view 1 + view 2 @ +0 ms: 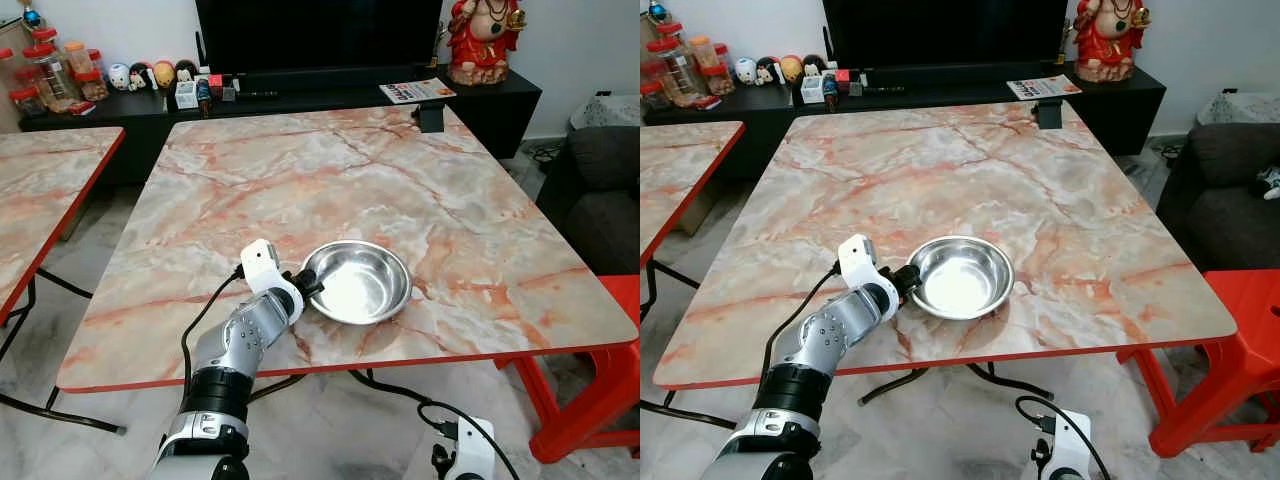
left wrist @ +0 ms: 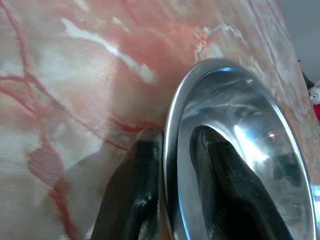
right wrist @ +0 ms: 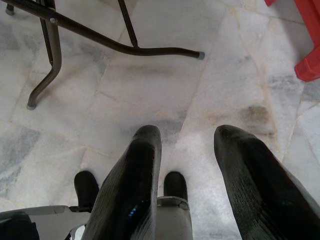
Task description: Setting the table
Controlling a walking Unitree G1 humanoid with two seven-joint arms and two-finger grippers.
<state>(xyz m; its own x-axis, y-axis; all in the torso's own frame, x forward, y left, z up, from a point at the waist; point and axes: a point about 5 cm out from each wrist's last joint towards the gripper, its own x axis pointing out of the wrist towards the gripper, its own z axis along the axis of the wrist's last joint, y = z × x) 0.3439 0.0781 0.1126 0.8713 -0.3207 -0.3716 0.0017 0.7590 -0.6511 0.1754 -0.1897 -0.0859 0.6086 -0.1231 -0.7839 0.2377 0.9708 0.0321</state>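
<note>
Steel bowl (image 1: 357, 282) sits on the marble table (image 1: 400, 180), lower centre of the left eye frame, close to the table's near edge and upright, hollow facing up. My left gripper (image 1: 307, 283) is at its left rim — pinching the rim wall. In the left wrist view one finger (image 2: 134, 195) lies outside against the bowl's wall and the table top, the other finger (image 2: 227, 190) is inside the bowl (image 2: 240, 150), with the thin steel edge between them. My left arm (image 1: 240, 345) comes up from the bottom left of the frame, over the red table edge, cable looped beside it.

My right gripper (image 3: 182, 175) hangs idle below the table, fingers spread apart, pointing down at the pale tiled floor (image 3: 225, 75). A black metal table leg (image 3: 100, 37) crosses the upper left of that wrist frame, a red stool (image 3: 307, 65) corner at the upper right. The right wrist's white housing (image 1: 470, 450) shows at the bottom of the left eye frame.

Around it — second marble table (image 1: 40, 190) at the left edge of the frame, red stool (image 1: 600, 400) at lower right, dark sofa (image 1: 595, 190) at right. Top of frame: black TV (image 1: 315, 35) on a low black cabinet (image 1: 330, 100), a red figurine (image 1: 483, 40) at upper right, a booklet (image 1: 417, 91) beside it, jars (image 1: 50, 70) and small figures (image 1: 150, 74) at upper left.
</note>
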